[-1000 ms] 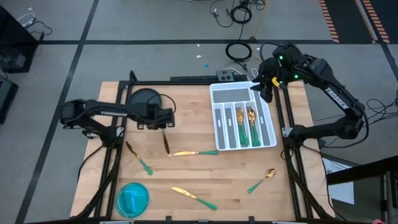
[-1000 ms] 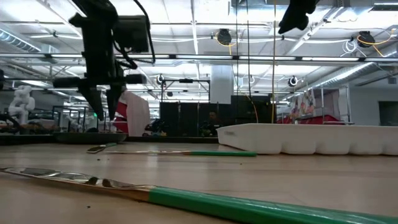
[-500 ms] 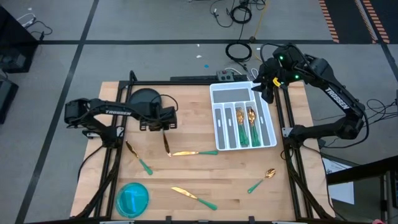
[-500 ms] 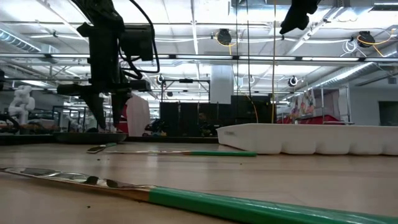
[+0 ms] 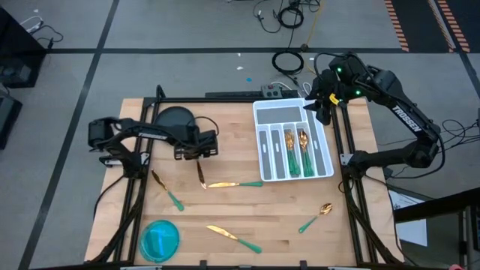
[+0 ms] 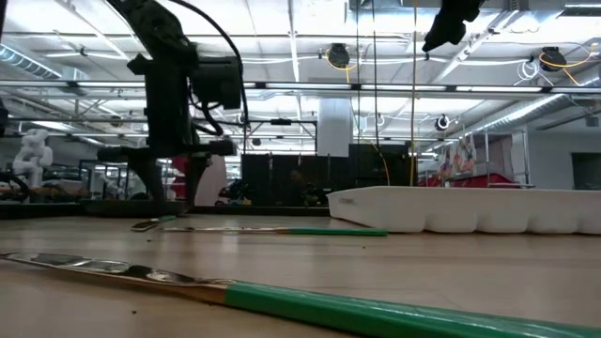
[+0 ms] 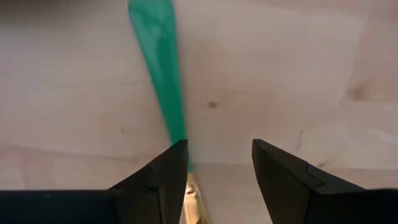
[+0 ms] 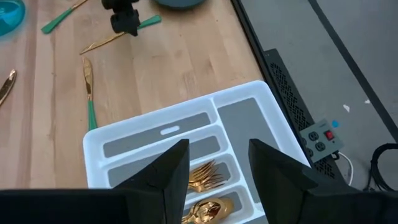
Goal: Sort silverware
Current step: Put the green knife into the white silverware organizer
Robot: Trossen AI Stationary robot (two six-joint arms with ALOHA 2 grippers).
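Silverware: a few pcs are already being held in the white tray (image 5: 264, 142), forks (image 8: 205, 177) and a spoon (image 8: 210, 211) in the middle slots; the rest is still lying loose on the table (image 5: 240, 206). One green-handled pc (image 5: 200, 172) is lying just below the left gripper (image 5: 196, 150), w/ a knife (image 5: 234, 184) beside it, a knife (image 5: 168, 190) to the left, another knife (image 5: 234, 237) near the front edge and a spoon (image 5: 316, 216) at front right.

Left gripper is being lowered over that pc, closer to the wood than a sec ago, and its fingers (image 7: 163, 174) are being spread wider than before; in the wrist view the green handle (image 7: 159, 68) is running up between them, nothing gripped yet. Judged: a pick is being set up, closing is next.

Right gripper (image 5: 319, 103) is being held part open and empty above the tray's back corner, unchanged, waiting.
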